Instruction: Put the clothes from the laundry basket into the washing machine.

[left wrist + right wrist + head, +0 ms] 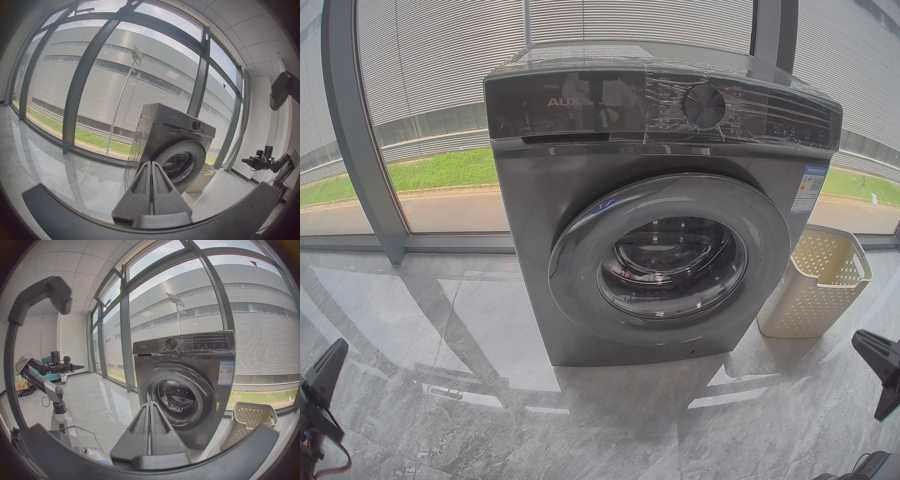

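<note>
A grey front-loading washing machine (650, 206) stands on the floor ahead, its round glass door (670, 259) closed. A cream perforated laundry basket (815, 284) stands right beside the machine on its right; I cannot see any clothes in it from here. My left gripper (151, 167) is shut with nothing in it, held low at the left, well short of the machine (170, 140). My right gripper (149, 407) is likewise shut and bare, low at the right, short of the basket (250, 421). In the head view the left gripper (322, 381) and right gripper (878, 369) sit at the lower corners.
Grey marble floor (487, 375) spreads in front of the machine with free room. Tall glass windows with dark frames (356, 125) run close behind and beside the machine.
</note>
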